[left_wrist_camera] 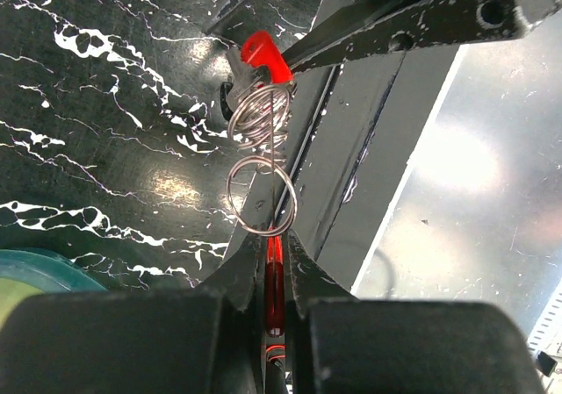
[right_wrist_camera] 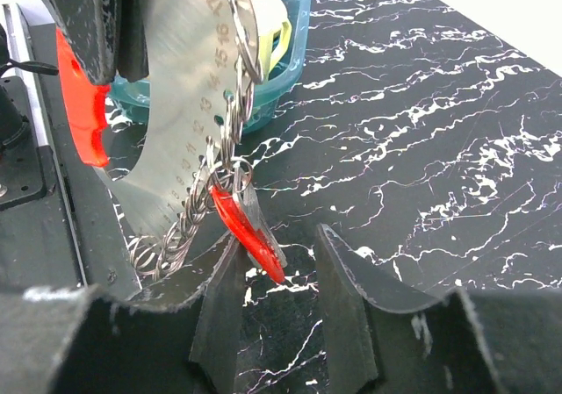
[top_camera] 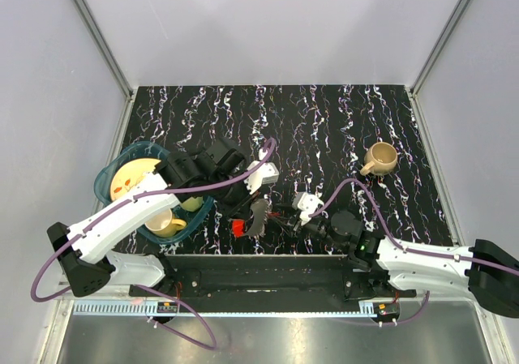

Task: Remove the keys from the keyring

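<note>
My left gripper (left_wrist_camera: 277,236) is shut on the red oval tag (left_wrist_camera: 274,280) of the keyring and holds it just above the table's near edge (top_camera: 258,214). Thin wire rings (left_wrist_camera: 262,199) hang from it, with a red-headed key (left_wrist_camera: 263,52) at their far end. In the right wrist view the grey fob (right_wrist_camera: 176,87) with ruler marks, the red tag (right_wrist_camera: 83,104) and a chain of rings (right_wrist_camera: 189,227) hang in front. My right gripper (right_wrist_camera: 277,236) is open; the red-headed key (right_wrist_camera: 250,227) and a grey key behind it hang between its fingers, close to the left finger (right_wrist_camera: 219,280).
A tan mug (top_camera: 379,158) stands at the right of the black marbled table (top_camera: 324,129). A teal basket (top_camera: 109,173) with a yellow plate and yellow cups sits at the left, under the left arm. A black rail (top_camera: 259,271) runs along the near edge.
</note>
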